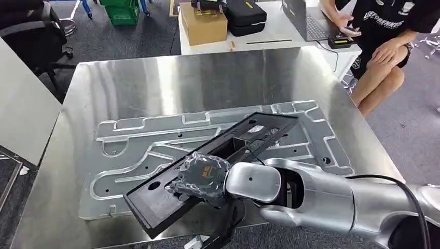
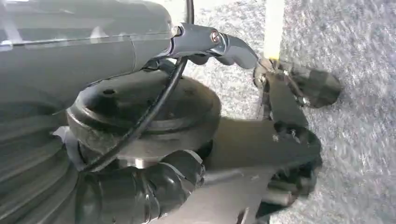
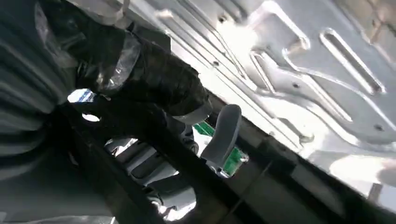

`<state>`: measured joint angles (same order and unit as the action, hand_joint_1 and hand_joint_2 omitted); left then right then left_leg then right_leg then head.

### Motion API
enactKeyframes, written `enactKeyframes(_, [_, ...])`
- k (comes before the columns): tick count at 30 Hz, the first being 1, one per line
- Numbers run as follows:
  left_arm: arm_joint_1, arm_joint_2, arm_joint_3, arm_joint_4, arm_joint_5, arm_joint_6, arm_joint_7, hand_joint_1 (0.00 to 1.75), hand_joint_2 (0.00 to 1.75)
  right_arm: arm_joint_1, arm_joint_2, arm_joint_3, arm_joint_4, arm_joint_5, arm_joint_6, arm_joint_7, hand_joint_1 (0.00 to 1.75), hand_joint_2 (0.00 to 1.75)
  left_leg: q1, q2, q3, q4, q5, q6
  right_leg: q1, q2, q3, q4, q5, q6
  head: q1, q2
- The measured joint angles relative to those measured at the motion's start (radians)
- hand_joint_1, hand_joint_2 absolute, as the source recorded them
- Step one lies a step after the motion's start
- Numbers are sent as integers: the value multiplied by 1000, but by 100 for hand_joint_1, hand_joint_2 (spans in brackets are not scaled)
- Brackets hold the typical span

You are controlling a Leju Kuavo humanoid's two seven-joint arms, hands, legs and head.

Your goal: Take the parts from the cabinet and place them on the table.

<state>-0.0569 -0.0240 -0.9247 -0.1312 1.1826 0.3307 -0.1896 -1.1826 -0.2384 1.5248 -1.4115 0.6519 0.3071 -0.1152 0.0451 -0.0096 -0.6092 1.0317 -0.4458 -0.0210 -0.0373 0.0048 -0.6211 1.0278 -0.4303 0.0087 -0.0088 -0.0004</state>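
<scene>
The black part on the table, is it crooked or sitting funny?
Yes. The long black part lies slantwise across the silver metal plate, and its near end juts past the plate's edge. The right hand holds it there.

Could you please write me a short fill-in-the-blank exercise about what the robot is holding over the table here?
1. The long black part is held by the robot's ____ hand.
2. Beneath that part lies a stamped ____ panel on the steel table.
3. Behind the table, a cardboard ____ sits on a white desk.

Missing words: right; metal; box
</scene>
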Motion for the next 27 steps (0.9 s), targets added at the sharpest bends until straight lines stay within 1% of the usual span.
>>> enactKeyframes(2, [-1, 0, 0, 0, 0, 0, 0, 0, 175, 0, 0, 0, 0, 0, 0, 0, 175, 175, -1, -3, 1, 0, 0, 2, 1, 0, 6, -7, 4, -7, 0, 0])
enactKeyframes(3, [-1, 0, 0, 0, 0, 0, 0, 0, 175, -1, 0, 0, 0, 0, 0, 0, 175, 175, -2, -4, 1, 0, 0, 2, 1, -1, 8, -10, 5, -12, 0, 0])
enactKeyframes(4, [-1, 0, 0, 0, 0, 0, 0, 0, 175, -2, 0, 0, 0, 0, 0, 0, 175, 175, -4, -4, 1, 0, -1, 7, 1, -1, 10, -15, 6, -16, 0, 0])
enactKeyframes(8, [-2, 0, 0, 0, 2, 0, -2, 0, 175, -3, 0, 0, 0, -5, 0, 1, 175, 175, -12, -4, 1, 0, -3, 21, -4, -2, 12, -20, 7, -16, 0, 0])
enactKeyframes(12, [-2, 0, 0, 0, 2, 2, -2, 0, 175, -3, -2, 0, 0, -7, 1, 1, 175, 175, -16, -3, 1, 1, -4, 22, -6, -5, 11, -20, 7, -15, 0, 0])
enactKeyframes(13, [-2, 0, 0, 0, 2, 2, -2, 0, 175, -3, -2, 0, 0, -9, 1, 1, 175, 175, -17, -3, 1, 1, -4, 23, -6, -5, 11, -20, 7, -12, 0, 0])
enactKeyframes(14, [-2, 0, 0, 0, 2, 3, -1, 0, 175, -3, -2, 0, 0, -11, 1, 1, 175, 175, -17, -3, 1, 1, -5, 24, -6, -5, 11, -20, 7, -3, 0, 0])
enactKeyframes(16, [-2, 0, 0, 0, 3, 5, -1, 0, 175, -3, -3, 0, 0, -17, 2, 1, 175, 175, -17, -2, 1, 1, -6, 25, -8, -5, 11, -21, 6, 22, 0, 0])
enactKeyframes(17, [-2, 0, 0, 0, 3, 8, -1, 0, 175, -3, -4, 0, 0, -20, 2, 1, 175, 175, -17, -2, 1, 1, -6, 25, -9, -5, 11, -21, 6, 30, -1, 0])
enactKeyframes(21, [-2, 0, 0, 0, 5, 13, 0, 0, 175, -4, -19, 0, 1, -24, 0, 1, 175, 175, -17, -2, 2, 1, -6, 25, -7, -5, 10, -20, 4, 39, -1, 0])
enactKeyframes(27, [-2, 0, 0, 0, 6, 13, -1, 0, 175, -7, -41, 0, 1, -32, -1, 1, 175, 175, -16, 0, 3, 1, -6, 25, -5, -5, 6, -14, 3, 39, -1, 0])
